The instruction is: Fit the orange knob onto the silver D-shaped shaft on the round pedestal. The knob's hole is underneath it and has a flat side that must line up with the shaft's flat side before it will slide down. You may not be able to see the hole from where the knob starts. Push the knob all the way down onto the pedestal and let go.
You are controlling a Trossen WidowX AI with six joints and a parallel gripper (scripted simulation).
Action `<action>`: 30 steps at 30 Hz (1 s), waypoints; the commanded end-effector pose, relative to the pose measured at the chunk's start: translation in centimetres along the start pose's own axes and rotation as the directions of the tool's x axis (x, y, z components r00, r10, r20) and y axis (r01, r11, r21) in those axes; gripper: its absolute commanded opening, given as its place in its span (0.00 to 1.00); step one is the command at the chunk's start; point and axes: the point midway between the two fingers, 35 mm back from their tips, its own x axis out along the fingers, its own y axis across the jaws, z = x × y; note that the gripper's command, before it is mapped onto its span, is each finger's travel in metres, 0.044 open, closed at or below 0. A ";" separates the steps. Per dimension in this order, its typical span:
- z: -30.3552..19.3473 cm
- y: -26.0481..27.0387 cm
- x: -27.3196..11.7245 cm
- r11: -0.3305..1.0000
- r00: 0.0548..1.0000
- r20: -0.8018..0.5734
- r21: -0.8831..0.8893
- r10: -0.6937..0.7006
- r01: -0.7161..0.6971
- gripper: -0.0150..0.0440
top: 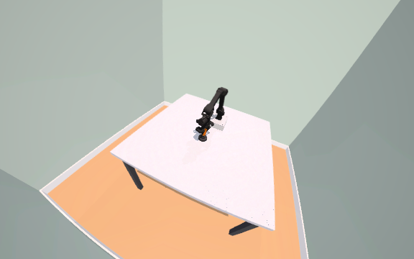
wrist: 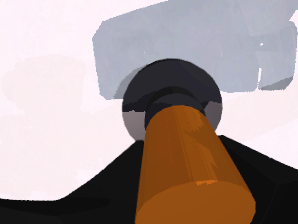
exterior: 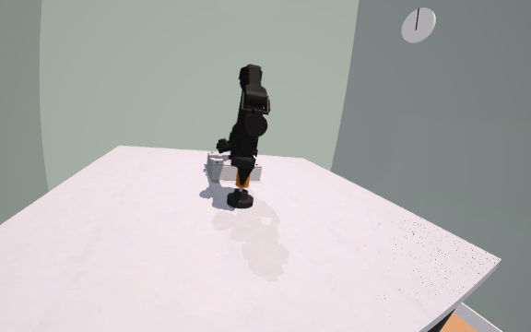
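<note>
The orange knob [top: 205, 132] [exterior: 239, 181] [wrist: 172, 145] is held roughly upright between the fingers of my gripper [top: 205, 130] [exterior: 243, 179] [wrist: 180, 145], which is shut on it. The round black pedestal [top: 203, 139] [exterior: 240, 201] [wrist: 170, 75] stands on the table just below the knob. In the exterior view a small sliver of the silver shaft [exterior: 241, 189] shows between the knob's lower end and the pedestal's raised middle. In the wrist view the knob covers the shaft. The knob's hole and both flat sides are hidden, so their alignment cannot be told.
The white table [top: 236, 162] [exterior: 132, 258] bears the arm's pale base block [top: 219, 124] [exterior: 230, 172] behind the pedestal. The arm [top: 212, 102] [exterior: 253, 94] rises above it. Grey shadow falls on the table beside the pedestal.
</note>
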 end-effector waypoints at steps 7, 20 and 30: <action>-0.1 0.1 -0.2 1.000 1.000 -0.005 0.001 0.003 -0.003 0.25; -0.1 0.3 -0.5 0.978 1.000 -0.005 0.208 0.003 -0.002 0.25; -0.1 0.2 -0.1 0.978 1.000 -0.005 0.208 0.003 -0.002 0.25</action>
